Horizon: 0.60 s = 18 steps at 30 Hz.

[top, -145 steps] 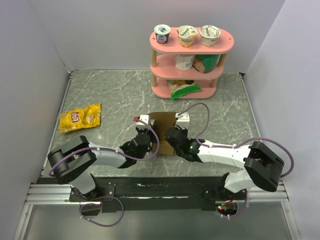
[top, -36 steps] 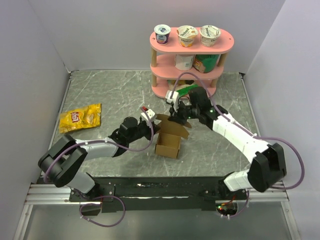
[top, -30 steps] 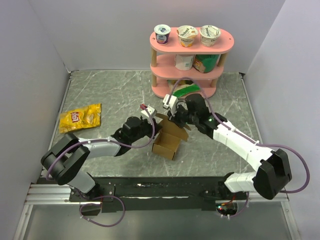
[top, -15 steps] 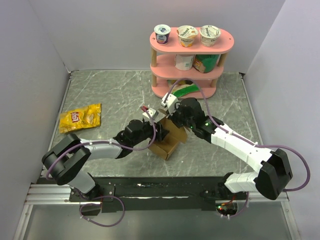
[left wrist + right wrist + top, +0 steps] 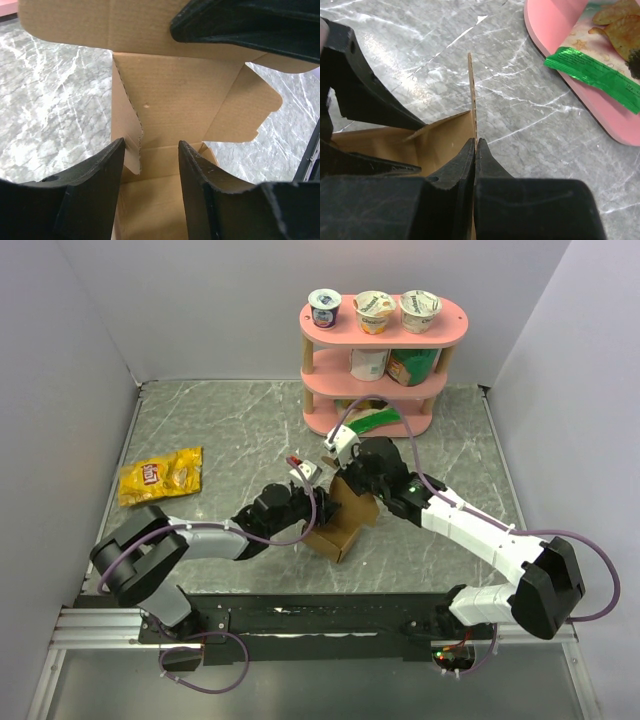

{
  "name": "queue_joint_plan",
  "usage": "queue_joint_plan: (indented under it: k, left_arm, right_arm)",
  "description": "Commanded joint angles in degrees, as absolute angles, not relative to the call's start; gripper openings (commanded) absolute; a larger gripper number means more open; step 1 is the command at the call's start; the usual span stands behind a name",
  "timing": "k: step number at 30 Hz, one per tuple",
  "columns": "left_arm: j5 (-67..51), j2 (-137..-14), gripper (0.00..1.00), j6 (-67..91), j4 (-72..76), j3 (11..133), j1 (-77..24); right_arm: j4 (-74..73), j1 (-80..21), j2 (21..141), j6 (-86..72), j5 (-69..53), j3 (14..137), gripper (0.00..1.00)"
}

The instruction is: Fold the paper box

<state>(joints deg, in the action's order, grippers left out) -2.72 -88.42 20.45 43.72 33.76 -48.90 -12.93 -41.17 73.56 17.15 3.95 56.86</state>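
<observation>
Near the middle of the table (image 5: 220, 430), a little toward its near edge, sits the paper box (image 5: 338, 532), half formed, top open, flaps standing up. At its far side the right gripper (image 5: 475, 144) is pinched tight on the thin edge of an upright flap. From the left, the left gripper (image 5: 151, 147) points into the open box with its jaws apart, holding nothing. A yellow snack bag (image 5: 160, 476) lies near the left edge, and a pink shelf (image 5: 384, 365) stands at the far edge
</observation>
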Motion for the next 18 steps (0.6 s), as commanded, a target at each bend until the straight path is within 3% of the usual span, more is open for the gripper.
queue_joint_plan:
  k: [1,6,9,10,13,18]
  left_arm:
    - [-7.2,-89.73,0.52,20.74,51.4,34.72,-50.62]
    - [-8.71,-90.97,0.6,19.95,54.14,34.46,-51.15]
    - [-2.57,-87.29,0.71,18.46,50.64,32.27,-51.15]
    - [-0.2,-84.58,0.8,17.85,49.06,31.82,-51.07]
    - [3.77,-78.25,0.92,15.04,42.03,30.68,-51.15]
    - [6.5,-69.8,0.99,11.87,35.77,30.59,-51.76]
  right_arm:
    - [-8.61,-42.1,74.18,15.21,5.62,58.8,0.0]
    - [-8.79,-42.54,74.36,14.94,7.03,59.06,0.0]
    - [-9.23,-42.54,74.01,15.73,7.21,59.15,0.0]
    - [-9.49,-42.54,73.48,15.99,6.86,59.15,0.0]
    - [-10.54,-42.63,72.51,16.26,6.42,59.24,0.0]
    - [-13.44,-42.8,71.89,15.47,6.77,61.08,0.0]
